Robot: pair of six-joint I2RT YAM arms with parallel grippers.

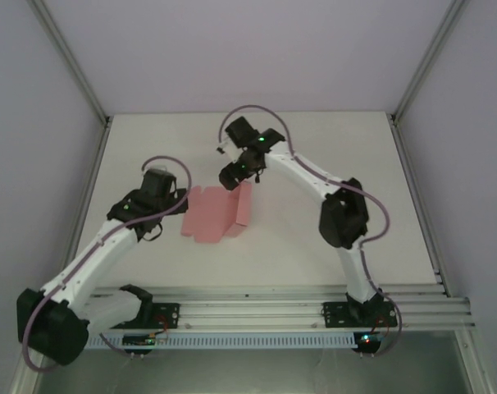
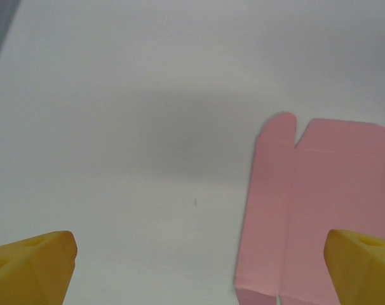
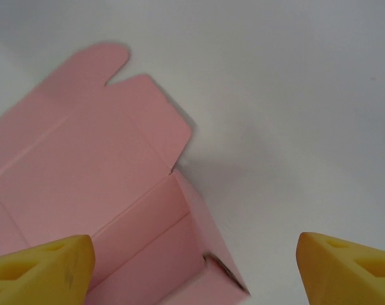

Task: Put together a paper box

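At the middle of the white table [image 1: 330,164] lies the paper box [image 1: 218,215], a pink card partly folded. 1 side wall stands up along its right edge, and the rest lies flat with 2 flaps at its far end. Just left of it hangs the left gripper [image 1: 168,190], its yellow fingers [image 2: 33,267] spread wide and holding nothing. Over the box's far right corner hovers the right gripper [image 1: 236,174], its fingers [image 3: 40,270] also wide apart with nothing pinched.

Pink paper box [image 3: 84,165] part-folded on white table [image 3: 294,95]: one wall raised, flaps lying flat. Yellow pads [image 3: 43,270] of right gripper [image 3: 192,257] spread wide, box's far right corner between them
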